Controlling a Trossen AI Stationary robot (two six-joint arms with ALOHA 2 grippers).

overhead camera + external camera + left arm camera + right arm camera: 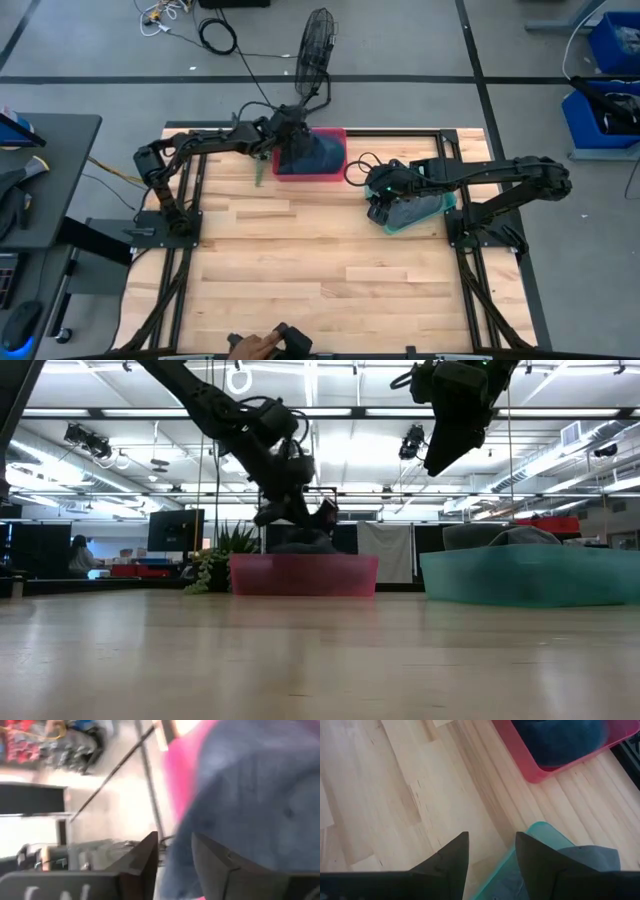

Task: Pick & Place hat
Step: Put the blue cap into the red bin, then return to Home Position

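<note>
A blue denim hat (320, 152) lies in a pink bin (337, 131) at the table's far edge and bulges above its rim in the low view (305, 543). My left gripper (290, 143) reaches into this bin at the hat's left side and is opening, letting go of the hat. My right gripper (378, 207) hangs open above the left end of a teal bin (445, 203), clear of it (440, 460). A grey hat (590, 856) rests in the teal bin. My left gripper (175, 845) has blue cloth of the hat's left side (177, 870) between its two fingers. The fingers come slanting down from the table's left. The hat (260, 795) still sits in the pink bin.
Bare wooden tabletop (300, 270) stretches from the two bins to the near edge. A standing fan (315, 50) and cables lie on the floor beyond the far edge. A person's hand (255, 347) shows at the near edge. A desk (45, 170) stands to the left.
</note>
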